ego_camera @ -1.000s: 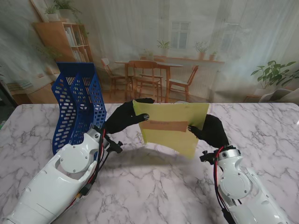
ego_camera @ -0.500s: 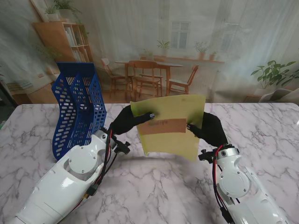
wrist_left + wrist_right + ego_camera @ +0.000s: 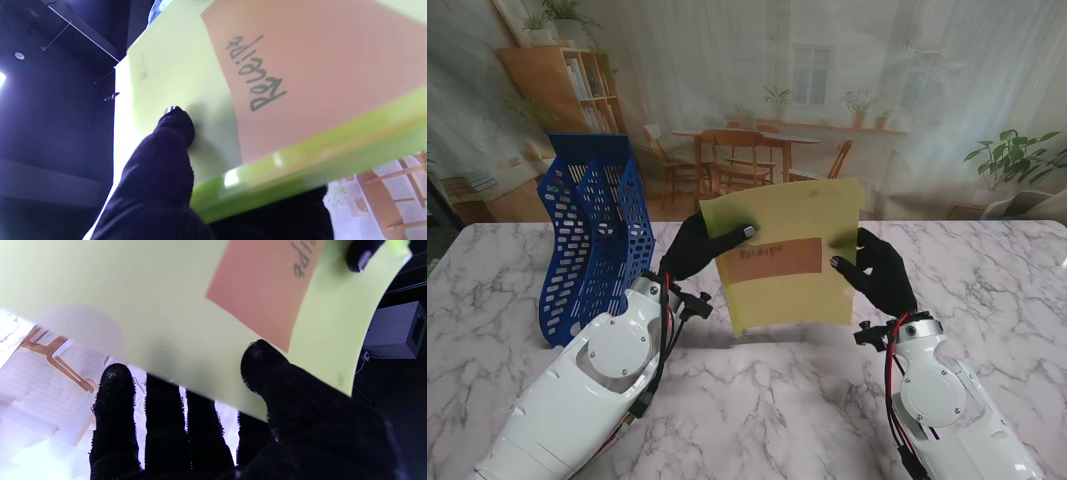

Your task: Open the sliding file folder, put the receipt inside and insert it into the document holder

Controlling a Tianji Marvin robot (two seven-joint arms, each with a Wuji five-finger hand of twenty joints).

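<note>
While one pinches its edge and the other lets go, I see the folder (image 3: 784, 255) upright — left robot hand (image 3: 695, 250), right robot hand (image 3: 879, 272). Receipt (image 3: 770, 261) apparently inside.

folder (image 3: 782, 255) upright | left robot hand (image 3: 695, 250) gripping, right robot hand (image 3: 882, 275) letting go | holder (image 3: 587, 235) left

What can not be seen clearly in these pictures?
- Folder slide bar: blurred in the left wrist view; open or closed cannot be told.
- Left hand fingers: behind the folder in the stand view.
- Receipt writing: too small there; cut off by the edge in the right wrist view.
- Holder inside: hidden by its mesh walls.
</note>
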